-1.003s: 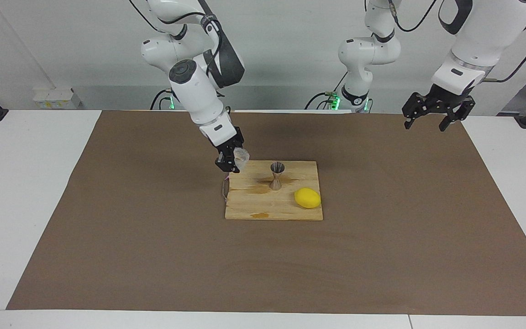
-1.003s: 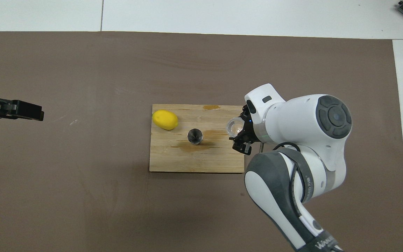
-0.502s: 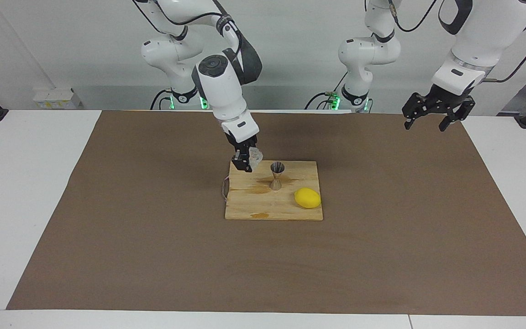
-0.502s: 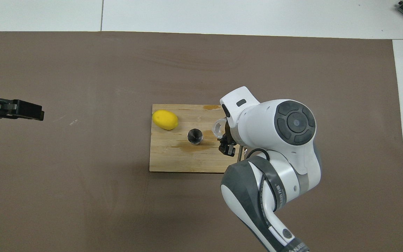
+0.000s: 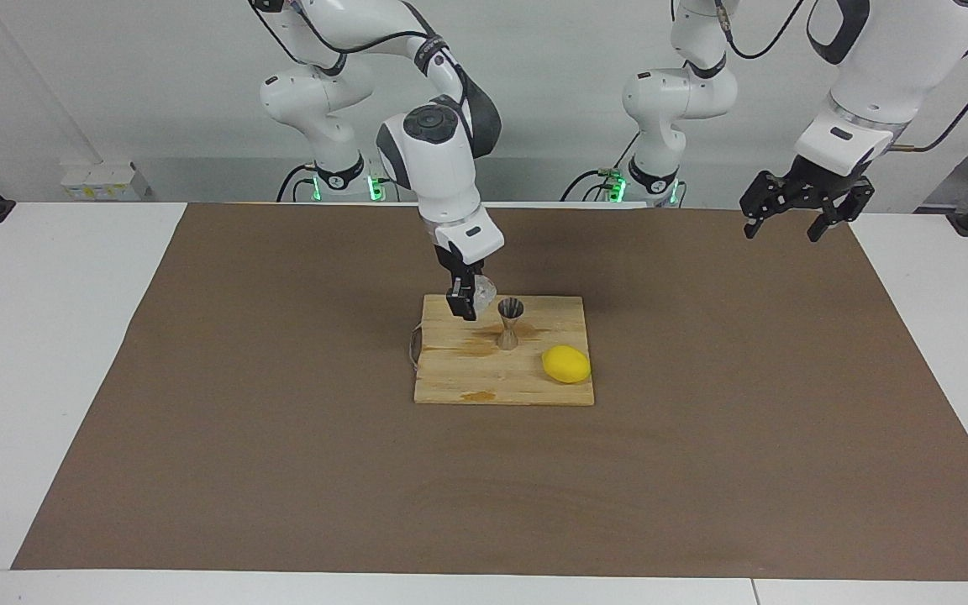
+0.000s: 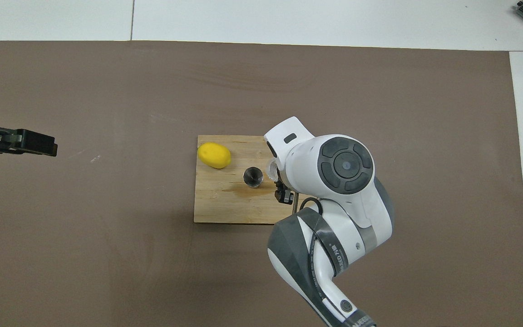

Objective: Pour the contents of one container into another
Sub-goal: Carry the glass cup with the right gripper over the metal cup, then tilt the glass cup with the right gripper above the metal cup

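One camera sits high at the table's 6 o'clock, facing the robots; the other looks steeply down from above them. Both share the wooden board [image 5: 504, 361] [image 6: 225, 206] on the brown mat [image 5: 282, 454] [image 6: 107, 254]

Both arms are glossy white, built of rounded segments with dark grey joint caps and grey bands; the right arm's forearm carries white lettering on a grey band (only partly legible). Black cables loop along the upper links. Green lights glow at both bases. Each ends in a black two-finger tool: right tool [image 5: 469, 304], left tool [image 5: 789, 225].
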### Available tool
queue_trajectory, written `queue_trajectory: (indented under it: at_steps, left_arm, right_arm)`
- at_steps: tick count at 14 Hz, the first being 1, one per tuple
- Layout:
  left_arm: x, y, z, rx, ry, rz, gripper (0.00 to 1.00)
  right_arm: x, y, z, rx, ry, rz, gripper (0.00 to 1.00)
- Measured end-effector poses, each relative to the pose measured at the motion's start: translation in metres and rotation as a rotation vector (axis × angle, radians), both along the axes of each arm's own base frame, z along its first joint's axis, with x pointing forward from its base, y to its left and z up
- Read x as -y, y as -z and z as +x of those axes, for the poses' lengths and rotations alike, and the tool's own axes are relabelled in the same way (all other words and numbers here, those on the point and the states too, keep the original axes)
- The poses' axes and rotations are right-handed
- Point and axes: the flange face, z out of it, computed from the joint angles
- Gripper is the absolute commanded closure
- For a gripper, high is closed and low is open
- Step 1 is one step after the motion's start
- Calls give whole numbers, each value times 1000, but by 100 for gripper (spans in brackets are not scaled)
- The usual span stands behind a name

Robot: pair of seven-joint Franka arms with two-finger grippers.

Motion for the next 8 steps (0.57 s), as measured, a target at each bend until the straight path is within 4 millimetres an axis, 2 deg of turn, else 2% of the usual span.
queue_trajectory:
  at_steps: [8]
  left_arm:
    - [0,2,1,-3,-1,0,0]
  right_arm:
    - [-25,10,-10,21,-31,-74,40]
